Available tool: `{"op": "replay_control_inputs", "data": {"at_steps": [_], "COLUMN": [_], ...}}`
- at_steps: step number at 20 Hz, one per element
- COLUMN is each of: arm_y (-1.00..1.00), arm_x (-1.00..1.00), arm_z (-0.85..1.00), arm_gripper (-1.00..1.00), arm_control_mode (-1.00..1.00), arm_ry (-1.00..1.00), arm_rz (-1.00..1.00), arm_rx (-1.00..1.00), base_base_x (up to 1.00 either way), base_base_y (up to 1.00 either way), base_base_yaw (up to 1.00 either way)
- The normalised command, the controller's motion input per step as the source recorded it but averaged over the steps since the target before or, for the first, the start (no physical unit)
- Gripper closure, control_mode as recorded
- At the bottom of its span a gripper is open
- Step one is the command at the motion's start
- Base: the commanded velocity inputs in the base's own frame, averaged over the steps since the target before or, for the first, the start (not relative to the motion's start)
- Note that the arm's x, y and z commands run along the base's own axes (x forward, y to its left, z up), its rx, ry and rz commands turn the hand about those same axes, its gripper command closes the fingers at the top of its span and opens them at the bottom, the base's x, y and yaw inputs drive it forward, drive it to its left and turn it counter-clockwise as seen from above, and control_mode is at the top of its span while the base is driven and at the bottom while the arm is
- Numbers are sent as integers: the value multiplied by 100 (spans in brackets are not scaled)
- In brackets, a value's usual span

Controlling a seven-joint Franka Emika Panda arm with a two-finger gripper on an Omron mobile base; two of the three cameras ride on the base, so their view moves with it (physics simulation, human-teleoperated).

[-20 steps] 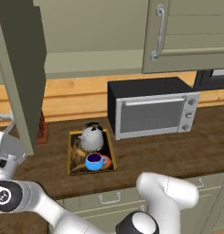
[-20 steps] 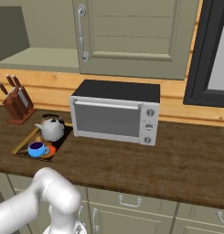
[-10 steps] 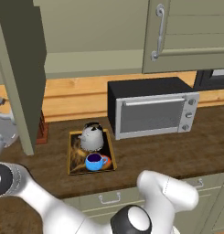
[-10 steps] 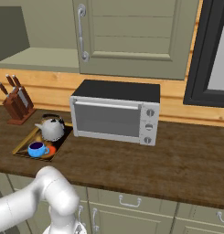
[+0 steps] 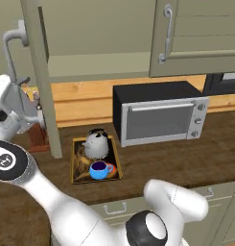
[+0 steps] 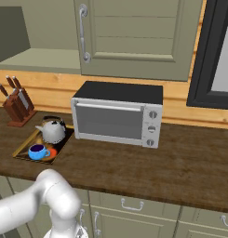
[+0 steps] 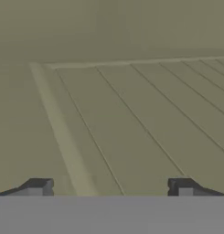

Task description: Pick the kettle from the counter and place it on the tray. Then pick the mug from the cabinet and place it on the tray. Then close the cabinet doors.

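The silvery kettle (image 5: 97, 143) (image 6: 52, 131) and the blue mug (image 5: 99, 169) (image 6: 37, 151) both stand on the gold-rimmed tray (image 5: 76, 166) (image 6: 21, 149) on the dark counter (image 5: 186, 153). The cabinet's left door (image 5: 42, 81) stands swung open, its bar handle (image 5: 11, 43) on the outer side. Its right door (image 5: 200, 38) (image 6: 134, 37) is shut. My wrist (image 5: 8, 103) is raised at the far left, beside the open door's outer face. In the hand view my gripper (image 7: 111, 187) is open, fingertips (image 7: 38, 186) wide apart, close to a panelled grey-green door face (image 7: 131, 119), holding nothing.
A black and silver microwave (image 5: 159, 113) (image 6: 117, 114) stands right of the tray. A knife block (image 6: 17, 104) sits at the back left of the counter. The bare cabinet shelf (image 6: 36, 60) shows behind the open door. Drawers (image 6: 129, 207) run below the counter.
My hand has risen at the far left, up along the outer side of the open left door. Kettle, mug and tray have not moved.
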Motion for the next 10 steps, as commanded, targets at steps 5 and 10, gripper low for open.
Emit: {"op": "replay_control_inputs", "data": {"at_steps": [5,10], "arm_y": [-99,-100], "arm_x": [43,56], "arm_z": [37,24], "arm_gripper": [-100,-100], "arm_control_mode": [-100,-100], "arm_ry": [16,16], "arm_rz": [-1,0], "arm_rx": [10,12], "base_base_x": [0,0], "base_base_y": [0,0], "base_base_yaw": [0,0]}}
